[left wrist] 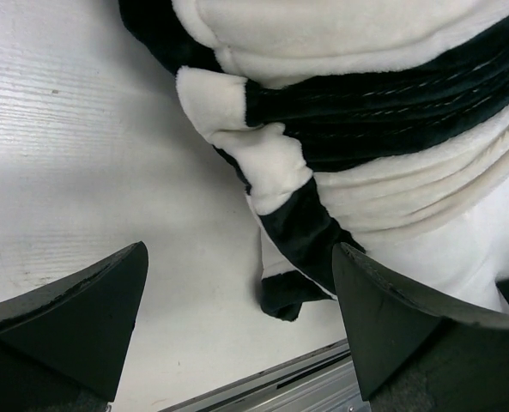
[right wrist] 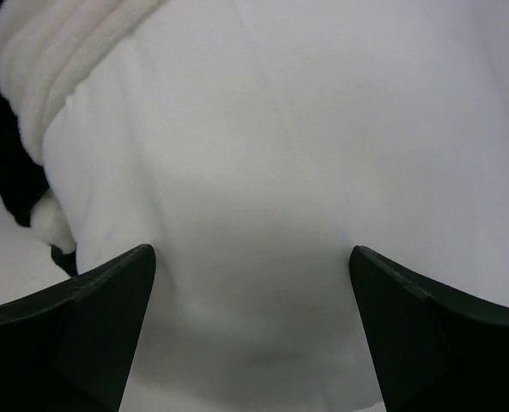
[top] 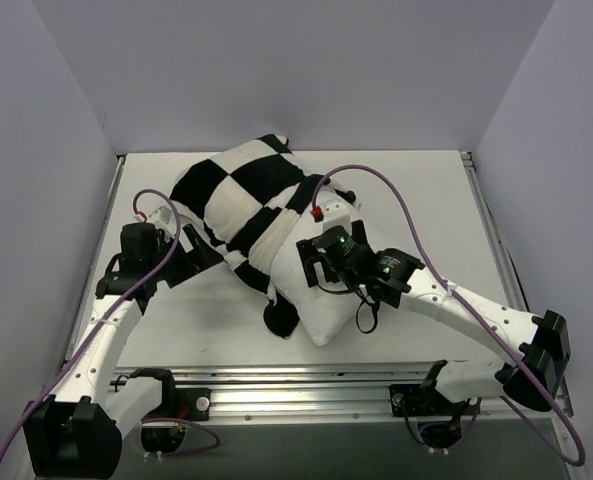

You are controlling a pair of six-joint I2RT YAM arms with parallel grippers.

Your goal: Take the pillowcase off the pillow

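The right gripper's (right wrist: 252,254) dark fingers (right wrist: 91,330) stand spread wide at the lower corners; the plain white pillow (right wrist: 263,172) fills the space between them; the pillowcase (right wrist: 31,103) bunches in cream-and-black folds at the upper left.

Showing thick plush cloth on the pillowcase (left wrist: 366,103), napped and matt, bunching into soft ribbed folds. Reading as smoother, finer white cloth on the pillow (right wrist: 263,172), matt and barely creasing. Giving a white, matt, faintly wood-grained face to the table (left wrist: 65,129). Looking like dark, matt, slightly grainy plastic on the left gripper (left wrist: 239,249) and the right gripper (right wrist: 252,249). Gleaming dully as brushed metal along the rail (top: 296,385). Showing smooth white plastic on the arm shells (top: 106,340) and slightly glossy purple sheathing on the cables (top: 361,168).
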